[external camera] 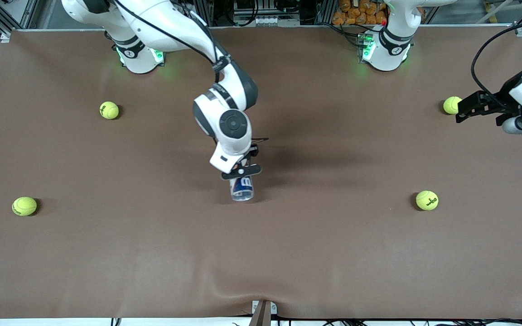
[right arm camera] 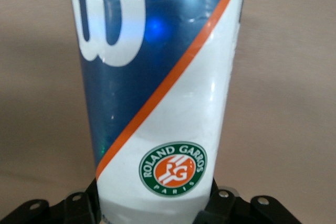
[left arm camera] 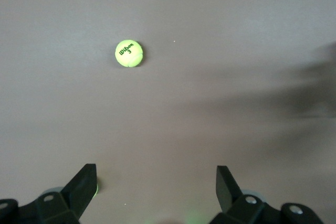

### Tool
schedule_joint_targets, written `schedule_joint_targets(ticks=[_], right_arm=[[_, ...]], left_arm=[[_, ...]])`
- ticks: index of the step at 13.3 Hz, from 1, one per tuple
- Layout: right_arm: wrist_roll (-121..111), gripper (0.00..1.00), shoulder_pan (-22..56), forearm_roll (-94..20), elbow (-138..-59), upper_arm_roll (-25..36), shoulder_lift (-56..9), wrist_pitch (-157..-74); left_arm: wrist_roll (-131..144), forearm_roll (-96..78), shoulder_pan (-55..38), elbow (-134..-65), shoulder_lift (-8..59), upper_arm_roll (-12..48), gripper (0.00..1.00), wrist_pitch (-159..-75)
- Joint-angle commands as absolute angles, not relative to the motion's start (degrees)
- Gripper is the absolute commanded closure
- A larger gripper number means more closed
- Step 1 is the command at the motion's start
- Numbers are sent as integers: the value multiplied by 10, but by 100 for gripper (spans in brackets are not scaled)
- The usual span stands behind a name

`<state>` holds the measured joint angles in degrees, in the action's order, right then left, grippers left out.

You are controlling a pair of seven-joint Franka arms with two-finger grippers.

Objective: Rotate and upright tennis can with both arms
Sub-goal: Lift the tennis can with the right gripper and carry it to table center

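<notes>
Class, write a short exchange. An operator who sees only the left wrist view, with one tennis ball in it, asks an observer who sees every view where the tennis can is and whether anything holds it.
Operator: I see one tennis ball and the left gripper, open. Where is the tennis can?
Observer: The tennis can is around the middle of the table, apart from every ball.
Operator: Is anything holding it?
Observer: Yes. The right gripper is shut on the can's white end, by the Roland Garros badge.
</notes>
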<state>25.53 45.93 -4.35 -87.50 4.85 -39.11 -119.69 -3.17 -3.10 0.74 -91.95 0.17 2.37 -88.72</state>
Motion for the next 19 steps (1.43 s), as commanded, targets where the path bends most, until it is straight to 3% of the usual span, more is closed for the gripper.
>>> schedule_joint_targets(ticks=[1,7,13,18,19], right_arm=[[245,29,498,-28,-843,56,-411,-1201],[158,29,557,116,-833,56,-438,-1236],[-72,28,580,227,-823,56,-448,-1242],[-93,25,613,393,-813,56,-487,-1242],[-88,1,613,393,-813,56,-489,-1244]], left_arm=[[-47,-48,21,-918,7,27,0,-881],[-46,-41,22,-916,7,30,0,-884],[-40,-50,25,-917,15,30,0,-883],[-28,-115,45,-918,27,28,0,-875],[-28,-132,47,-918,35,28,0,-862]])
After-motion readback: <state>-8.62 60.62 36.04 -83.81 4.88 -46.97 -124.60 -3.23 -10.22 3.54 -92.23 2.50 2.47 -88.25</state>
